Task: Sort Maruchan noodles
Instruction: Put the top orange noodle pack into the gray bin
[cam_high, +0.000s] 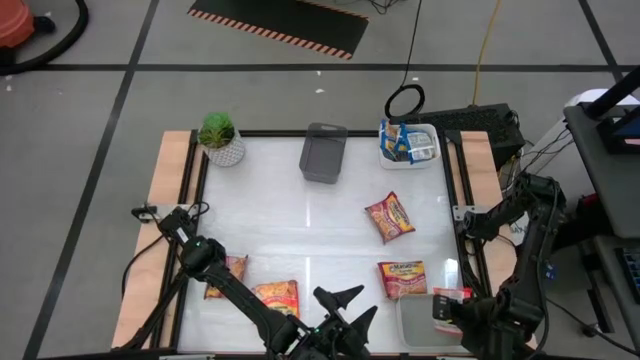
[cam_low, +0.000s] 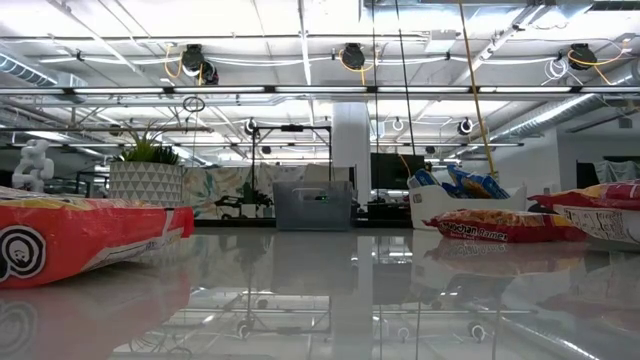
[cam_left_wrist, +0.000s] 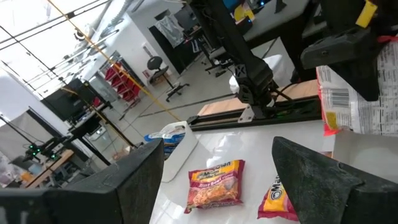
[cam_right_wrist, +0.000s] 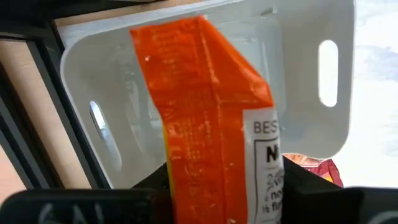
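While the right gripper (cam_right_wrist: 236, 205) clamps an orange packet (cam_right_wrist: 208, 118) directly above an empty white tray (cam_right_wrist: 311, 118) at the lower right of the high view, most of the sorting is yet to be done, as I judge it. Another white tray (cam_high: 432, 158) at the upper right of the table already holds blue packets (cam_high: 398, 142), which looks like finished work, and the grey tray (cam_high: 323, 153) at top centre appears empty. Four packets lie loose on the white table (cam_high: 300, 220): one right of centre (cam_high: 390, 217), one lower right near the tray (cam_high: 402, 278), and two at the lower left (cam_high: 277, 296) (cam_high: 230, 274). The left gripper (cam_high: 345, 312) hangs at the bottom centre with its fingers spread apart, holding nothing. A potted plant (cam_high: 220, 138) stands at the upper left corner.
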